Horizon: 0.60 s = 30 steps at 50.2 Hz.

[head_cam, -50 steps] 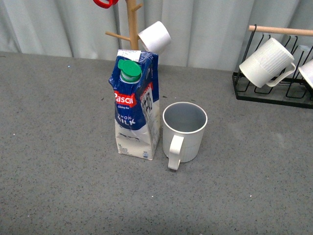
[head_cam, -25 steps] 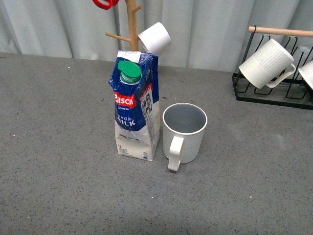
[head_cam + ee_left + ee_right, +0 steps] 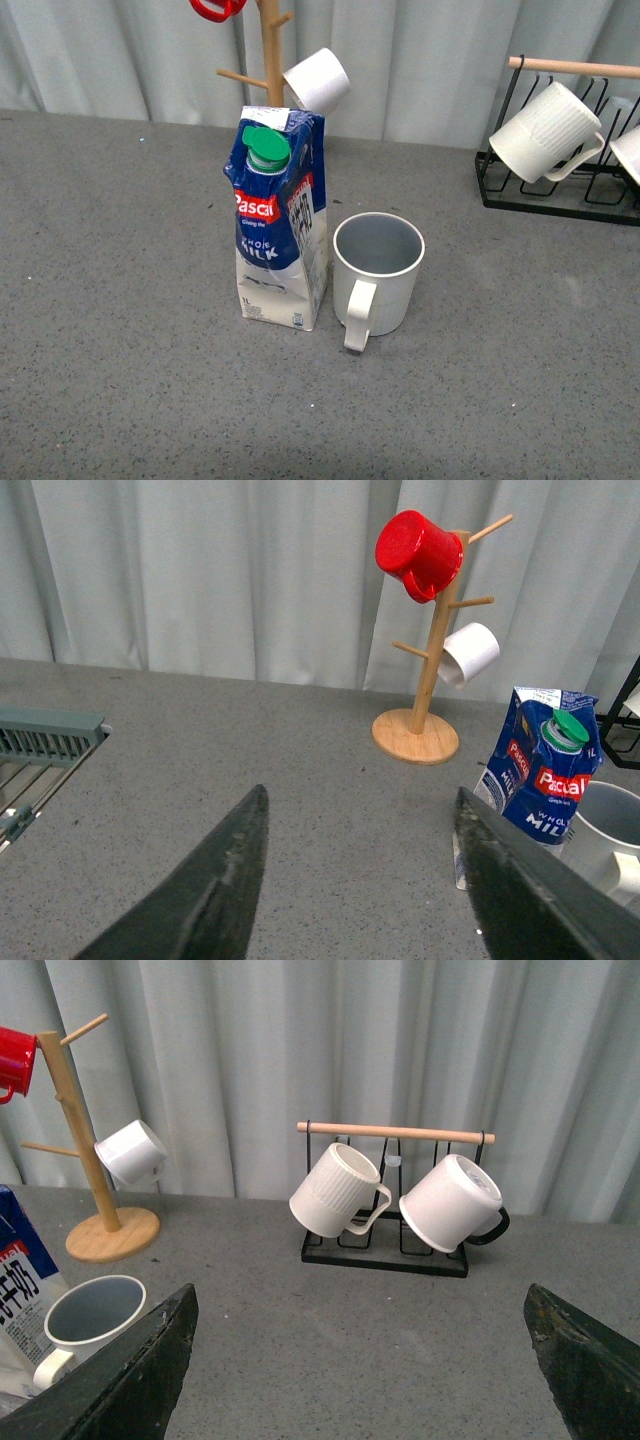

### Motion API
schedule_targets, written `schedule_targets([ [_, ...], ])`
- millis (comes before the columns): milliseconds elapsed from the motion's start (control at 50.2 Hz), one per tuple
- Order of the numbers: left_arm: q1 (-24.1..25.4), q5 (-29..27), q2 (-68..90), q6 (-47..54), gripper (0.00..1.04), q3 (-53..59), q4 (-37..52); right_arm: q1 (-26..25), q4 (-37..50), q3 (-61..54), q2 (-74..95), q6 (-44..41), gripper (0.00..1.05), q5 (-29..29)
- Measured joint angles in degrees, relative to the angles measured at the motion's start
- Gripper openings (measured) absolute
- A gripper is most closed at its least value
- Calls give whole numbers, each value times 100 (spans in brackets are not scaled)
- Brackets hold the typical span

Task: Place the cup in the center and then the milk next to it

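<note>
Comparing against a second ago, we find nothing moved: the smooth white mug point(image 3: 378, 271) stands upright, the tall blue-and-white milk carton point(image 3: 279, 222) just beside it, apparently placed. Our left gripper point(image 3: 358, 880) is half open and right gripper point(image 3: 360, 1360) is spread wide, both empty.

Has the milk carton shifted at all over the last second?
No. In the front view the milk carton keeps its spot beneath the wooden mug tree and right beside the cup, standing upright as before.
</note>
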<state>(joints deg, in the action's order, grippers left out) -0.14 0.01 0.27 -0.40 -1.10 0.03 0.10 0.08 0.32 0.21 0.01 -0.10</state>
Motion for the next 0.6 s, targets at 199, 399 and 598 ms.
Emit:
schedule_targets([
  [199, 0, 0, -2, 0, 96, 0, 0, 0, 0, 0, 0, 0, 95, 0],
  [399, 0, 0, -2, 15, 98, 0, 0, 0, 0, 0, 0, 0, 95, 2],
  [598, 0, 0, -2, 15, 98, 0, 0, 0, 0, 0, 0, 0, 95, 0],
])
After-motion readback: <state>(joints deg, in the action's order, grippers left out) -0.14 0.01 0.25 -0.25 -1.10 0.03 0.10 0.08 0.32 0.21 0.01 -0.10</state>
